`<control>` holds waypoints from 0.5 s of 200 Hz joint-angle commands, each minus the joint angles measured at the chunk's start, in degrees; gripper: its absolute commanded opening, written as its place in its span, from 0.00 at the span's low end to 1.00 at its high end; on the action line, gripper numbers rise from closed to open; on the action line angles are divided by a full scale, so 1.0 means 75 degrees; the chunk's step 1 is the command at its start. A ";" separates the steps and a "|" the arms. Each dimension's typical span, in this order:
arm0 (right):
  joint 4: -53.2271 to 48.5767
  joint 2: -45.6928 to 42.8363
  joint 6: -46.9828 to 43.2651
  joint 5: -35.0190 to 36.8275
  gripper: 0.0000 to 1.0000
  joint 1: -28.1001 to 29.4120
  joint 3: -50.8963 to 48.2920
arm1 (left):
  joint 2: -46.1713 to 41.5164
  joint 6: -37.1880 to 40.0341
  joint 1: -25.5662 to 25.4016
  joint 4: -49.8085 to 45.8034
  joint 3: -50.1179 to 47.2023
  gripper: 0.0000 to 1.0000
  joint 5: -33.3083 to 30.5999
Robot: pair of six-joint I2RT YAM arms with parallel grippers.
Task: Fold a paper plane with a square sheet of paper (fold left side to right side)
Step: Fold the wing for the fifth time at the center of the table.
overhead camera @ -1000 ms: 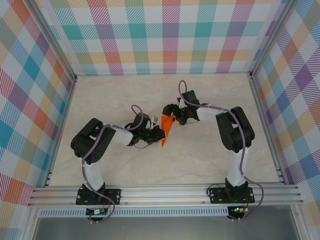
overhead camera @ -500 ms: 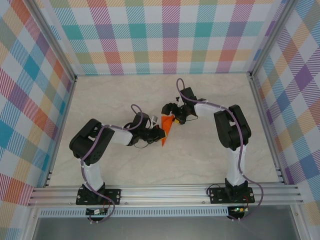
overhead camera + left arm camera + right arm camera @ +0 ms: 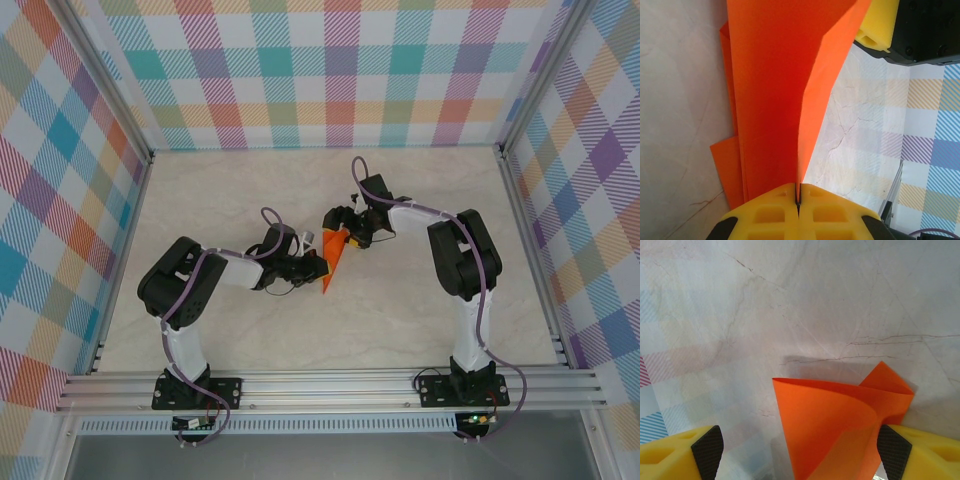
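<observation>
Tools: left tool [image 3: 798, 199], yellow pads pinched tight on a raised flap of the orange paper plane [image 3: 775, 75]; right tool [image 3: 800, 450], jaws spread wide astride the plane's broad end, clamping nothing; plane lying mid-bench [image 3: 230, 190] between both, tip toward the arm bases.

paper plane [image 3: 770, 90]: top cropped | left tool [image 3: 798, 200]: base cropped
</observation>
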 commanded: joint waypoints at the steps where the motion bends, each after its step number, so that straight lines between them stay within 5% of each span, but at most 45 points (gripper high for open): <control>1: -0.0623 0.0354 -0.0218 0.0249 0.84 0.0072 -0.0024 | 0.0184 0.0271 0.0112 -0.0269 0.0096 0.00 0.0332; 100: -0.0649 0.0343 -0.0307 0.0222 0.85 0.0101 -0.0025 | 0.0395 0.0356 0.0228 -0.0288 0.0145 0.00 0.0292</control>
